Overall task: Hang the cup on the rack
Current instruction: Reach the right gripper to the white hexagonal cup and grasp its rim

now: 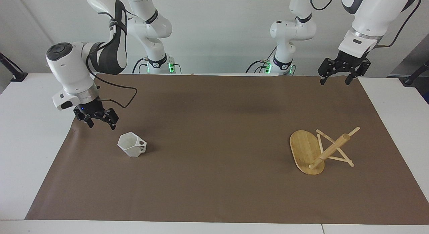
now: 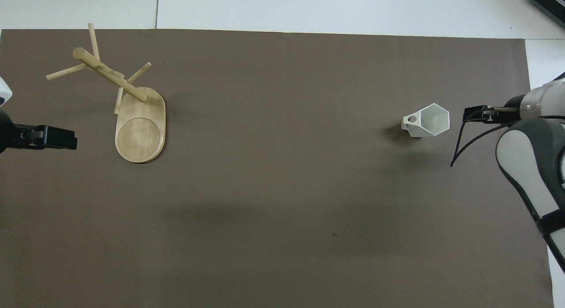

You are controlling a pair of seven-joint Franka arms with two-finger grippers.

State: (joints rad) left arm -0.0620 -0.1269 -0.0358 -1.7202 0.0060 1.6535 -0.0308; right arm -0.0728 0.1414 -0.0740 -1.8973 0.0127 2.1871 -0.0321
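White table (image 1: pixel 33 133): brown mat (image 1: pixel 214 126); on mat, cup (image 1: pixel 131 144), rack (image 1: pixel 318 150) well apart.

Right arm's black two-finger gripper (image 1: pixel 99 121) hangs low over the brown-papered desk (image 1: pixel 214 126), fingers (image 1: pixel 113 125) spread and pointing down, white wrist bent above. Left arm's black gripper (image 1: pixel 335 80) waits high over the desk's corner, fingers parted.

Both arms have glossy white shells with dark grey joint bands, silver wrist rings, black grippers, looping black cables and green base lights.
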